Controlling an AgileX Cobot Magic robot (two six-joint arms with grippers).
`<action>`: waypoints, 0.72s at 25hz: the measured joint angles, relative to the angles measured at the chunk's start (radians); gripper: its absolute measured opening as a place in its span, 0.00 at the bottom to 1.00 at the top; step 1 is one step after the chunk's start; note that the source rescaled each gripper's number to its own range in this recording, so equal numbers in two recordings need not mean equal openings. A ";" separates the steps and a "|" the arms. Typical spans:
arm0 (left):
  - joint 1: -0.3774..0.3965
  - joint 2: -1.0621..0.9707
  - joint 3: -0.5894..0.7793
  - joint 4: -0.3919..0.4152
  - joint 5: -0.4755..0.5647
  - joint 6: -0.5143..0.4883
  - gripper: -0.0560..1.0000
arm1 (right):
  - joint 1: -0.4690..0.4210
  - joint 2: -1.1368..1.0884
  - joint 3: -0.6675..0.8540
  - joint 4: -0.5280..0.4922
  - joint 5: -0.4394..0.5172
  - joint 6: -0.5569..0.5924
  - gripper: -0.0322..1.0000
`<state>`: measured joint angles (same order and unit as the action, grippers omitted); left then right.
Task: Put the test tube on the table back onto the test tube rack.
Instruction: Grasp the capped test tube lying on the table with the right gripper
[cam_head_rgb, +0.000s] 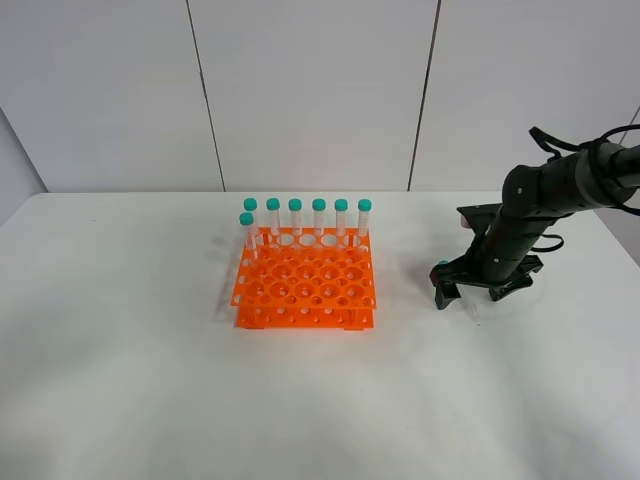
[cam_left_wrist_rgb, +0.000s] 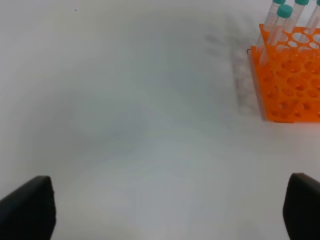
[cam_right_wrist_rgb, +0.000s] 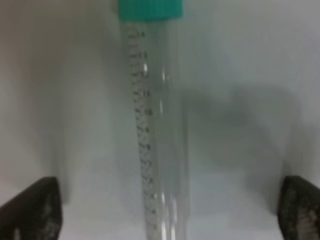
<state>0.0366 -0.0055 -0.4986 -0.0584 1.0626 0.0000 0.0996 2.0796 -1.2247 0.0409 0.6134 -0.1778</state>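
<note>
Right jaws are spread wide, down on either side of the test tube (cam_right_wrist_rgb: 155, 125), which lies flat on the desk (cam_head_rgb: 120, 380) near its right edge, not gripped. Left jaws are wide apart too, empty. The orange rack (cam_head_rgb: 305, 285) sits mid-desk.

Seven spare tubes (cam_head_rgb: 318, 206) stood upright, clear-bodied with teal caps. Six made a straight, evenly spaced row side by side. The seventh stood just in front of the leftmost one, its cap a little lower in the high view. Behind everything ran a pale wall (cam_head_rgb: 310, 90) of flat panels, split by two thin dark seams (cam_head_rgb: 204, 90) that leaned slightly. A greyer panel (cam_head_rgb: 15, 160) closed the far left.
</note>
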 joint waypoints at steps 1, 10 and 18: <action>0.000 0.000 0.000 0.000 0.000 0.000 1.00 | 0.000 0.000 0.000 0.003 0.001 -0.001 0.89; 0.000 -0.001 0.000 0.000 0.000 0.000 1.00 | 0.000 0.002 0.000 0.007 0.015 -0.006 0.05; 0.000 -0.001 0.000 0.000 0.000 0.000 1.00 | 0.000 -0.167 0.000 0.011 0.140 -0.066 0.05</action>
<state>0.0366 -0.0068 -0.4986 -0.0584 1.0626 0.0000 0.0996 1.9129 -1.2247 0.0520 0.7530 -0.2442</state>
